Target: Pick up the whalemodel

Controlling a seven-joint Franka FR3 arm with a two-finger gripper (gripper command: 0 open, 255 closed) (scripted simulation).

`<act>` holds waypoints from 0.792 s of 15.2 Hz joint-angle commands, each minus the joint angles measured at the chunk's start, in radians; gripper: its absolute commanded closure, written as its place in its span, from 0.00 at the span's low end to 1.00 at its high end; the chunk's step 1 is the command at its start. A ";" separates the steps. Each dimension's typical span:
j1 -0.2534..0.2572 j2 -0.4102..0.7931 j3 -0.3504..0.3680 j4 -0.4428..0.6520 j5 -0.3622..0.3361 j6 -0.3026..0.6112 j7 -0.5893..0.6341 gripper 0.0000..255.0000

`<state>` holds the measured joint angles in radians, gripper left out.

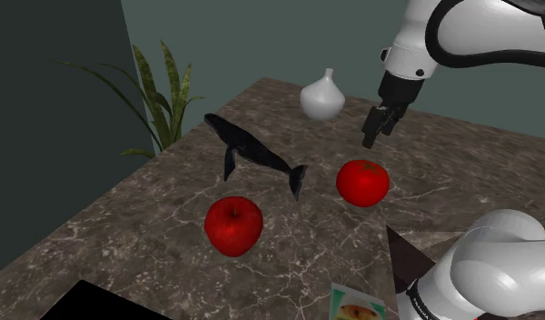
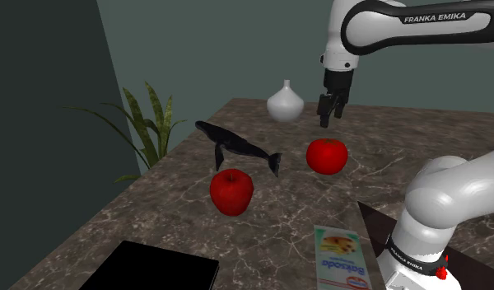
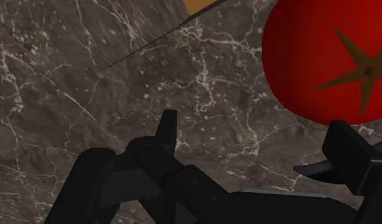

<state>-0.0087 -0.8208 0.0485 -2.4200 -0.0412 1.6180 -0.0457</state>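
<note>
The whale model [image 1: 248, 150] [image 2: 237, 147] is dark, nearly black, and lies on the brown marbled tabletop [image 1: 125, 227] with its tail toward a red tomato [image 1: 362, 182] [image 2: 327, 156]. My black gripper [image 1: 372, 136] [image 2: 328, 119] hangs in the air above and just behind the tomato, well off to the whale's tail side. In the wrist view the gripper [image 3: 256, 127] is open with only tabletop between its fingers. The tomato [image 3: 330, 57] sits just beyond the right finger.
A red apple [image 1: 233, 225] [image 2: 231, 191] lies in front of the whale. A white vase [image 1: 322, 97] [image 2: 285, 103] stands behind the gripper. A leafy plant [image 1: 162, 95] rises past the table's edge. A flat black slab [image 2: 151, 268] and a printed packet [image 2: 342, 257] lie near the front.
</note>
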 commanded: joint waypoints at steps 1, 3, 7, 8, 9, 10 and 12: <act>0.000 0.000 0.000 0.000 0.000 0.000 0.000 0.00; 0.022 0.034 0.014 -0.006 0.021 0.067 -0.003 0.00; 0.065 0.108 0.044 -0.006 0.059 0.199 -0.012 0.00; 0.075 0.128 0.052 -0.003 0.068 0.231 -0.015 0.00; 0.086 0.148 0.060 0.000 0.076 0.263 -0.018 0.00; 0.096 0.169 0.068 0.004 0.084 0.294 -0.021 0.00; 0.116 0.212 0.084 0.015 0.099 0.355 -0.028 0.00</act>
<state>0.0940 -0.6268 0.1197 -2.4079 0.0477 1.9410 -0.0757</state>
